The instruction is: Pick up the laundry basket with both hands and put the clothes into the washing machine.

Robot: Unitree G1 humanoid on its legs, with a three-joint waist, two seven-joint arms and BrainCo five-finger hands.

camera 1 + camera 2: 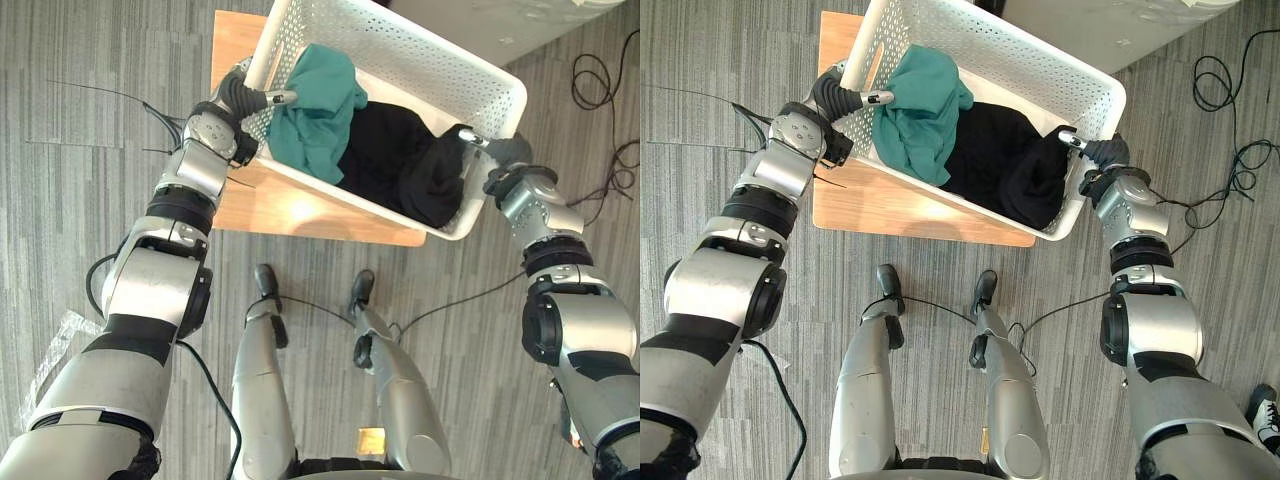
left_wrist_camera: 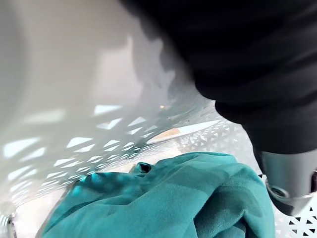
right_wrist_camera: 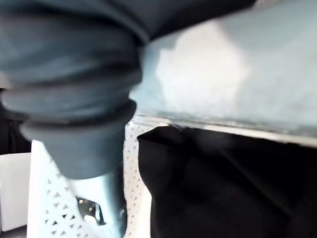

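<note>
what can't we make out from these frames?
- Pale grey object: cut off by the eye views' top edge; washing machine or not, unclear.
- Laundry basket resting on the wooden table or lifted: its own bottom hides the contact.
- Garment count: black clothing is one dark heap beside the teal garment.
- Right wrist view: the right hand's cover, blurred up close, blocks most of the basket.

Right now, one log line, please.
left hand: open at basket rim | right hand: open at opposite rim | contents: teal garment, black garment
</note>
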